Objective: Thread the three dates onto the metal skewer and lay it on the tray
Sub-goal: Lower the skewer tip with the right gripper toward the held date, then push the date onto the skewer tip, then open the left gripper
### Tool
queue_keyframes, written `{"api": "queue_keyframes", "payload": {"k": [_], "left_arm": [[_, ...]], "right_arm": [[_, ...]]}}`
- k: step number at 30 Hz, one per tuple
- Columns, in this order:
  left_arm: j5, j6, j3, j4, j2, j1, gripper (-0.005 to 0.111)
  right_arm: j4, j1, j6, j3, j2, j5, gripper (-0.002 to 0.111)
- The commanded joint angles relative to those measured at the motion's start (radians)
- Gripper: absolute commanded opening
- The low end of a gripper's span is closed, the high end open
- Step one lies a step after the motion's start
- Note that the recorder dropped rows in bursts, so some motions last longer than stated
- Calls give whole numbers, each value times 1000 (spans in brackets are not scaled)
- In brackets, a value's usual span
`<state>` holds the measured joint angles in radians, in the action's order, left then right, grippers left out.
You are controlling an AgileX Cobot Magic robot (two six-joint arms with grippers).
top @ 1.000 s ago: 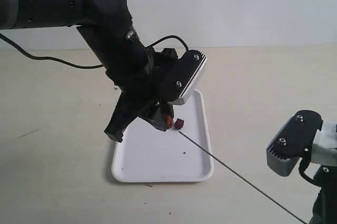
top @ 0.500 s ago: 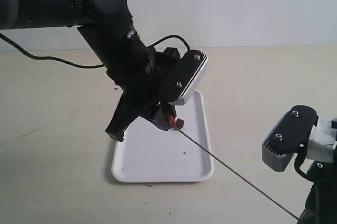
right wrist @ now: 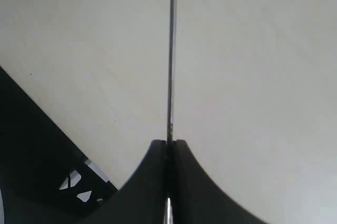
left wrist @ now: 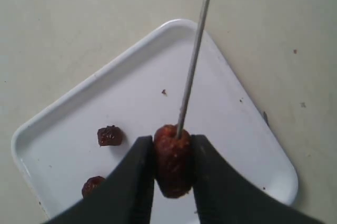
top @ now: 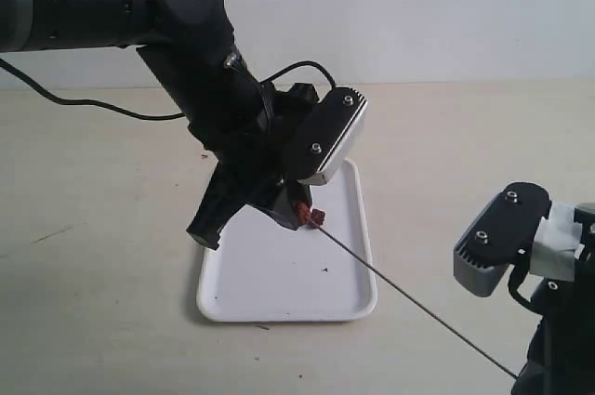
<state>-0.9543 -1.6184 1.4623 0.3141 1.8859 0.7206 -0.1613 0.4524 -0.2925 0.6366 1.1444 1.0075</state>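
Left gripper [left wrist: 172, 146], clamped on a date [left wrist: 172, 174], holds it end-on to the skewer [left wrist: 195, 58], whose tip touches it, the rod running straight back into the tightly closed right gripper [right wrist: 168, 147].

A pale beige matte surface [top: 93, 311] runs back to a plain white wall [top: 446, 14]. Light is soft and even, shadows faint. A thin dark scuff [top: 51, 235] marks the surface at left.

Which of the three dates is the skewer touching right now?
The date pinched between the fingers of the left gripper, with the metal skewer meeting its top. The other two dates lie loose on the tray.
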Motion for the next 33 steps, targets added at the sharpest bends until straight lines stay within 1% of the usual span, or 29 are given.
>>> {"api": "queue_keyframes", "payload": {"k": [1, 10, 26, 33], "left_arm": [[5, -1, 2, 24, -6, -3, 26], [7, -6, 2, 23, -6, -3, 26], [8, -27, 2, 72, -6, 9, 26], [8, -27, 2, 72, -6, 11, 26]], "right_arm": [[5, 1, -7, 50, 31, -3, 0], [4, 1, -22, 144, 138, 57, 0], [-27, 1, -46, 321, 309, 28, 0], [-31, 1, -48, 336, 323, 39, 0]]}}
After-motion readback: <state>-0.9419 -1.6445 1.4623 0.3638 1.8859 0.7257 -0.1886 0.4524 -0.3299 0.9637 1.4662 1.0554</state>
